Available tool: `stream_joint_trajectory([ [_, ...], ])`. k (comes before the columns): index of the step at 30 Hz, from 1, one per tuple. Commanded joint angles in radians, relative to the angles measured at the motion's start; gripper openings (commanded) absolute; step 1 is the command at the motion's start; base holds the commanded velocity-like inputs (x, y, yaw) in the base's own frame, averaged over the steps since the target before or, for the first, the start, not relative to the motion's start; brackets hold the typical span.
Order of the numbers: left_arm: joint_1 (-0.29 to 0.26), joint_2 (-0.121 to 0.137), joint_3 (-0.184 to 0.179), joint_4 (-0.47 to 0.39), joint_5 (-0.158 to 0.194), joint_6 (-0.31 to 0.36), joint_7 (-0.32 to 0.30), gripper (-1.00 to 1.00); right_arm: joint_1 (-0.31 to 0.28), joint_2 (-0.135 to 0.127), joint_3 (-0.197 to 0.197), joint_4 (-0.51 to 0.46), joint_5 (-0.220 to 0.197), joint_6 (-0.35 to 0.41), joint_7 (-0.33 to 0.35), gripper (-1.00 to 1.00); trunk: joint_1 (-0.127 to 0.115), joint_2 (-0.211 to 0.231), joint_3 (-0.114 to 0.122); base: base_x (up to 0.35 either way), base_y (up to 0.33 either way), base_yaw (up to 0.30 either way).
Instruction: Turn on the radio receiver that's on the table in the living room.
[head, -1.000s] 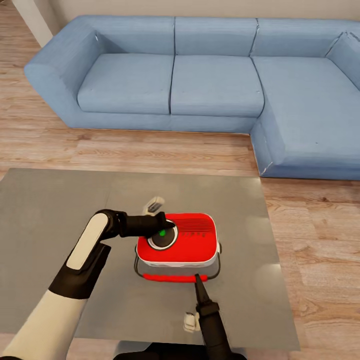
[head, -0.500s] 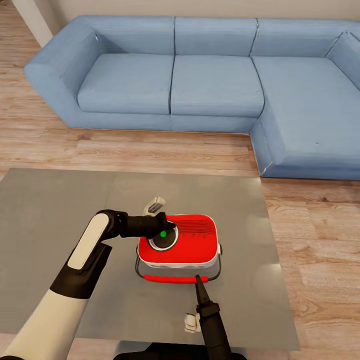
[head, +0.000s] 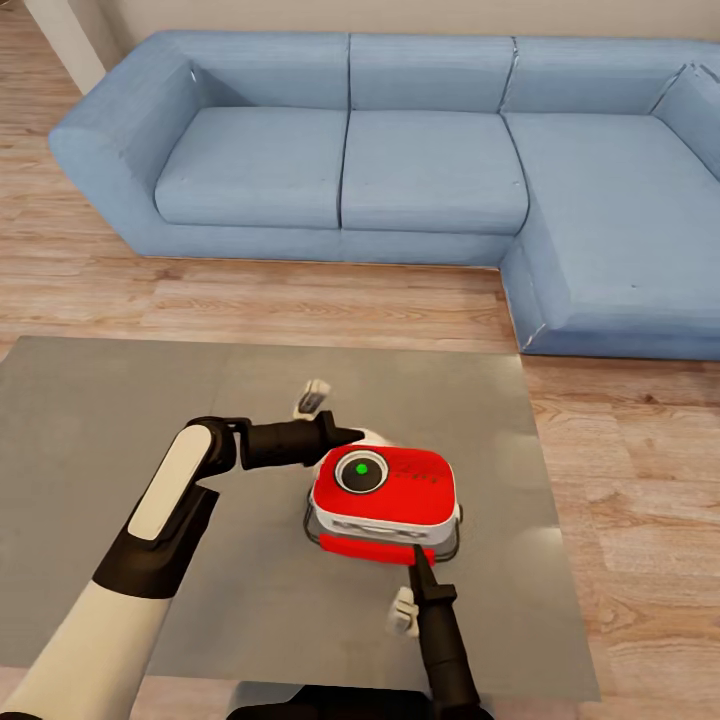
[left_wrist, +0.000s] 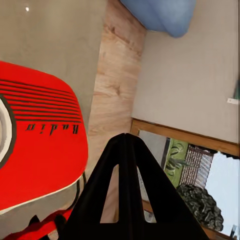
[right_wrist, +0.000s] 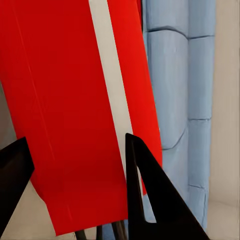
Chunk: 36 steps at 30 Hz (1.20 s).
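The red radio receiver (head: 385, 495) lies on the grey table (head: 110, 420), its black dial (head: 361, 471) with the green dot facing up. My left gripper (head: 348, 435) is shut, its tip just beyond the radio's far left corner and off the dial. The left wrist view has the shut fingertips (left_wrist: 125, 137) beside the radio (left_wrist: 40, 150). My right gripper (head: 416, 552) has the radio's red handle between its fingers. In the right wrist view it stands open (right_wrist: 77, 137) around the red handle, with the radio's white band behind.
The blue L-shaped sofa (head: 430, 170) stands beyond the table across a strip of light wood floor (head: 300, 300). The table's right edge (head: 545, 470) is a short way right of the radio. Bare tabletop spreads to the left.
The radio has slid right and turned slightly. My left gripper has come off the dial and sits at the radio's far left corner. The right gripper has shifted right with the radio.
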Motion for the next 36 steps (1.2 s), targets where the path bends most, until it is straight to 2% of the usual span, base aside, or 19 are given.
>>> stream_joint_trajectory([
  [1, 0.0, 0.0, 0.0, 0.0, 0.0, 0.0, -0.003, -1.0, 0.0, -0.003, -0.007, -0.008, 0.005, -0.004, 0.009, -1.0, 0.0, 0.0, 0.0, 0.0, 0.0, 0.0],
  [4, 0.0, 0.001, 0.0, 0.0, 0.0, 0.0, -0.006, -1.0, 0.0, -0.01, -0.035, -0.048, 0.005, -0.012, 0.047, -1.0, 0.0, 0.0, 0.0, 0.0, 0.0, 0.0],
  [7, 0.0, 0.001, 0.0, 0.0, 0.0, 0.0, -0.007, -1.0, 0.0, -0.024, -0.095, -0.135, 0.005, -0.017, 0.152, -1.0, 0.0, 0.0, 0.0, 0.0, 0.0, 0.0],
  [9, 0.0, 0.002, 0.001, 0.0, 0.0, 0.0, -0.007, -1.0, 0.0, -0.03, -0.159, -0.214, 0.005, -0.019, 0.26, -1.0, 0.0, 0.0, 0.0, 0.0, 0.0, 0.0],
  [10, 0.0, 0.002, 0.001, 0.0, -0.001, 0.0, -0.007, -1.0, 0.0, -0.033, -0.213, -0.272, 0.005, -0.02, 0.35, -1.0, 0.0, 0.0, 0.0, 0.0, 0.0, 0.0],
  [11, 0.0, 0.002, 0.001, 0.0, -0.001, 0.0, -0.007, -1.0, 0.0, -0.033, -0.231, -0.288, 0.005, -0.02, 0.378, -1.0, 0.0, 0.0, 0.0, 0.0, 0.0, 0.0],
  [12, 0.0, 0.004, 0.003, 0.0, -0.003, 0.0, -0.008, -1.0, 0.0, -0.032, -0.296, -0.339, 0.005, -0.021, 0.477, -1.0, 0.0, 0.0, 0.0, 0.0, 0.0, 0.0],
  [13, 0.0, 0.008, 0.003, 0.001, -0.007, 0.0, -0.008, -1.0, 0.0, -0.031, -0.336, -0.361, 0.006, -0.026, 0.527, -1.0, 0.0, 0.0, 0.0, 0.0, 0.0, 0.0],
  [15, 0.0, 0.017, 0.004, 0.001, -0.009, 0.0, -0.009, -1.0, 0.001, -0.031, -0.378, -0.376, 0.006, -0.04, 0.561, -1.0, 0.0, 0.0, 0.0, 0.0, 0.0, 0.0],
  [16, 0.0, 0.035, 0.004, 0.005, -0.012, -0.003, -0.033, -1.0, -0.002, -0.03, -0.452, -0.384, 0.005, -0.052, 0.618, -1.0, 0.0, 0.0, 0.0, 0.0, 0.0, 0.0],
  [18, 0.0, 0.045, 0.004, 0.008, -0.015, -0.004, -0.047, -1.0, -0.028, -0.03, -0.506, -0.387, 0.005, -0.056, 0.679, -1.0, 0.0, 0.0, 0.0, 0.0, 0.0, 0.0],
  [21, 0.0, 0.058, 0.005, 0.014, -0.025, -0.005, -0.055, -1.0, -0.111, -0.03, -0.606, -0.388, -0.014, -0.062, 0.812, -1.0, 0.0, 0.0, 0.0, 0.0, 0.0, 0.0],
  [24, 0.001, 0.061, 0.006, 0.017, -0.039, -0.005, -0.056, -1.0, -0.198, -0.03, -0.683, -0.389, -0.073, -0.064, 0.914, -1.0, 0.0, 0.0, 0.0, 0.0, 0.0, 0.0],
  [27, 0.001, 0.064, 0.006, 0.029, -0.079, -0.006, -0.056, -1.0, -0.326, -0.035, -0.792, -0.388, -0.157, -0.055, 1.072, -1.0, 0.0, 0.0, 0.0, 0.0, 0.0, 0.0],
  [28, 0.001, 0.063, 0.006, 0.034, -0.097, -0.007, -0.057, -1.0, -0.372, -0.036, -0.834, -0.388, -0.176, -0.049, 1.136, -1.0, 0.0, 0.0, 0.0, 0.0, 0.0, 0.0],
  [30, 0.001, 0.059, 0.004, 0.069, -0.162, -0.01, -0.059, -1.0, -0.538, -0.04, -0.974, -0.387, -0.208, 0.056, 1.399, -1.0, 0.0, 0.0, 0.0, 0.0, 0.0, 0.0],
  [34, 0.002, 0.057, 0.002, 0.1, -0.188, -0.012, -0.06, -1.0, -0.66, -0.055, -1.032, -0.38, -0.218, 0.201, 1.611, -1.0, 0.0, 0.0, 0.0, 0.0, 0.0, 0.0],
  [35, 0.002, 0.057, 0.001, 0.105, -0.191, -0.013, -0.06, -1.0, -0.689, -0.057, -1.044, -0.376, -0.219, 0.279, 1.709, -1.0, 0.0, 0.0, 0.0, 0.0, 0.0, 0.0],
  [36, 0.002, 0.057, 0.001, 0.106, -0.192, -0.013, -0.06, -1.0, -0.696, -0.056, -1.047, -0.374, -0.22, 0.318, 1.75, -1.0, 0.0, 0.0, 0.0, 0.0, 0.0, 0.0],
])
